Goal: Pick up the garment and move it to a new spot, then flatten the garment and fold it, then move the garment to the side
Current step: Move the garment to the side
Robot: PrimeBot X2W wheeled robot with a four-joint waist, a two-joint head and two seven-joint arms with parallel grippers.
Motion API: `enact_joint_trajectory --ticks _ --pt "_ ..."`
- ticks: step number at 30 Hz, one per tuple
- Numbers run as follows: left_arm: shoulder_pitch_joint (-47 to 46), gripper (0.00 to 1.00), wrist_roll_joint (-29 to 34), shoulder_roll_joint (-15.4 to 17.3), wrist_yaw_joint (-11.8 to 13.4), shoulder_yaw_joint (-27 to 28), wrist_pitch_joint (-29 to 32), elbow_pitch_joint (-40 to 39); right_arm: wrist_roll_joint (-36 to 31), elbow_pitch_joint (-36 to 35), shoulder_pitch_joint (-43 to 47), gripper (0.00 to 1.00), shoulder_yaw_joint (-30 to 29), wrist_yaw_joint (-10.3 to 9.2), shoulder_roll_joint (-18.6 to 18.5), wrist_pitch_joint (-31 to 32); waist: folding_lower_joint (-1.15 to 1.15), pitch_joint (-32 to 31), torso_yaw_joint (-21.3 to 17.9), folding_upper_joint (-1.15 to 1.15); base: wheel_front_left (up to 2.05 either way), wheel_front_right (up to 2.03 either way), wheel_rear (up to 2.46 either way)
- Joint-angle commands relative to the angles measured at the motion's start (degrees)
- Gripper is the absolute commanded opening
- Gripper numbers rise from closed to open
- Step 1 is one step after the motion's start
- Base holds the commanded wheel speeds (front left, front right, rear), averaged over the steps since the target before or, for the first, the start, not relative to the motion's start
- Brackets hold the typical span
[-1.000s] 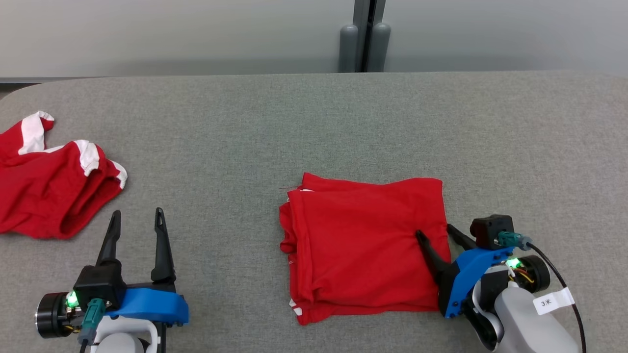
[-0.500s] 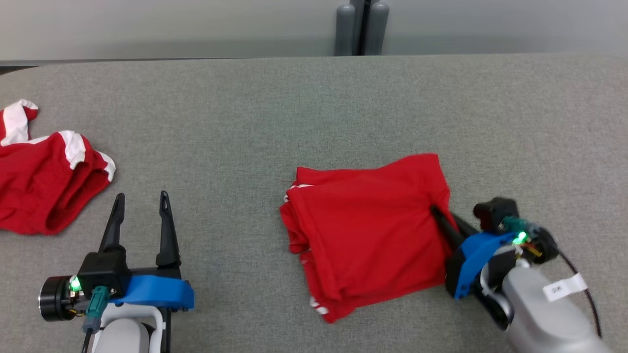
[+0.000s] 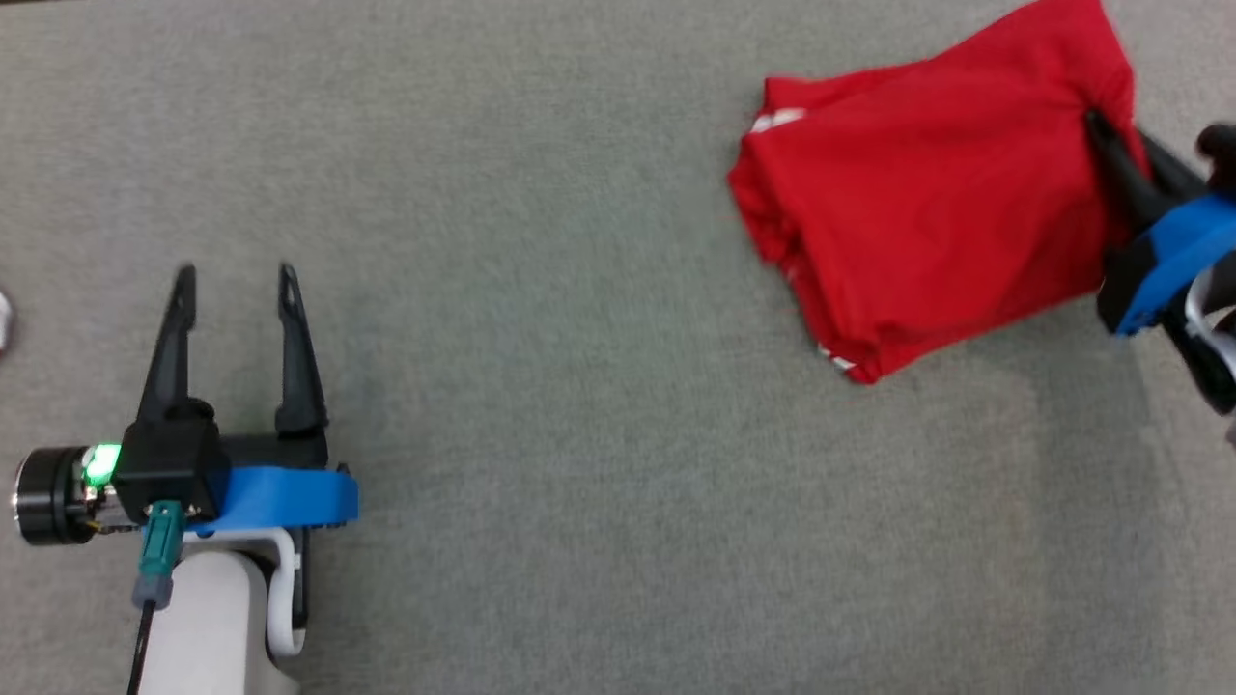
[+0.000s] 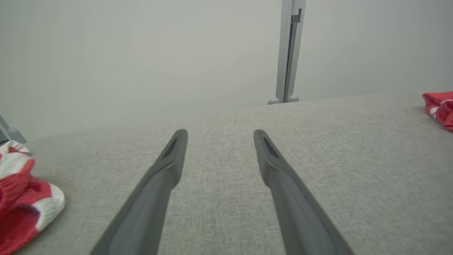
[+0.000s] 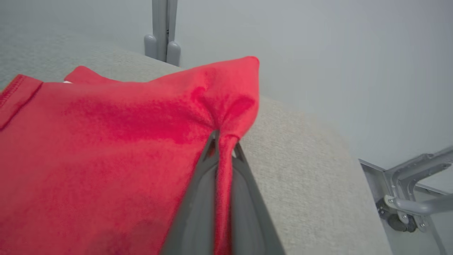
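1. The garment (image 3: 927, 222) lies folded into a rough rectangle on the grey table (image 3: 579, 502), at the far right of the head view.
2. Its long axis runs roughly left to right, skewed so that the right end sits farther away than the left.
3. The stacked folded edges face left, where slivers of white trim show at the far-left and near-left corners.
4. The right gripper (image 3: 1120, 145) is clenched on the garment's right edge, its fingers pointing left and away into the cloth.
5. In the right wrist view the two fingers (image 5: 201, 184) squeeze a thin ridge of red cloth between them, and the fabric puckers around the tips and rises to a peaked corner beyond the right gripper (image 5: 224, 141).
6. The left gripper (image 3: 235, 275) is released, its fingers spread and pointing away, holding nothing, low over bare table well to the left of the garment.
7. The left wrist view shows the left gripper (image 4: 219, 132) the same way, with the garment's edge (image 4: 439, 108) at the far right.
8. A second red and white cloth (image 4: 24, 202) lies crumpled at the near left of that view.
9. A grey post (image 4: 290, 53) stands behind the table's far edge.
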Motion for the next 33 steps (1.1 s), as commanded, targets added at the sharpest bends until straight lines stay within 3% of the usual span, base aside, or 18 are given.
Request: enact_joint_trajectory --ticks 1,12,17,23,24,25,26,33 --pt "-1.46 1.00 0.67 0.82 0.39 -0.02 -0.25 -0.82 1.03 0.12 -2.07 0.00 0.04 -0.01 -1.50 -0.53 -0.02 1.45 -1.02 -0.02 0.00 0.00 0.00" --pt "-4.43 1.00 3.41 3.98 1.50 -0.40 3.23 -8.49 6.11 5.99 -10.28 0.00 1.33 -0.01 -11.56 -3.20 -0.02 8.29 -6.05 -0.02 0.00 0.00 0.00" --pt "-4.41 1.00 4.21 4.99 1.89 -0.51 5.20 -12.40 7.55 8.71 -13.95 0.00 3.03 -0.01 -13.49 -3.60 -0.02 10.63 -6.59 -0.02 0.00 0.00 0.00" --pt "-3.92 1.00 4.46 5.96 2.26 -0.03 6.87 -15.32 7.73 13.65 -18.93 0.00 5.54 -0.01 -11.26 -3.21 -0.02 12.64 -7.01 -0.02 0.00 0.00 0.00" --pt "-3.74 1.00 4.46 6.16 2.36 0.09 7.01 -15.58 7.75 14.64 -19.66 0.29 5.82 -0.01 -10.63 -3.39 -0.02 12.74 -7.08 -0.02 0.00 0.00 0.00" --pt "-3.55 1.00 4.42 6.30 2.48 0.17 7.19 -15.78 7.34 15.87 -20.18 0.85 6.12 -0.01 -10.32 -3.43 -0.02 12.78 -7.15 -0.02 0.00 0.00 0.00" --pt "-3.41 1.00 4.35 6.32 2.47 0.12 7.19 -15.86 7.25 17.05 -20.62 1.00 6.26 -0.01 -10.00 -3.63 -0.02 12.68 -7.10 -0.02 0.00 0.00 0.00" --pt "-1.93 1.00 3.10 5.37 2.85 -0.36 5.78 -13.79 5.33 22.86 -21.95 1.00 6.83 -0.01 -8.19 -6.28 -0.02 8.87 -5.83 -0.02 0.00 0.00 0.00"
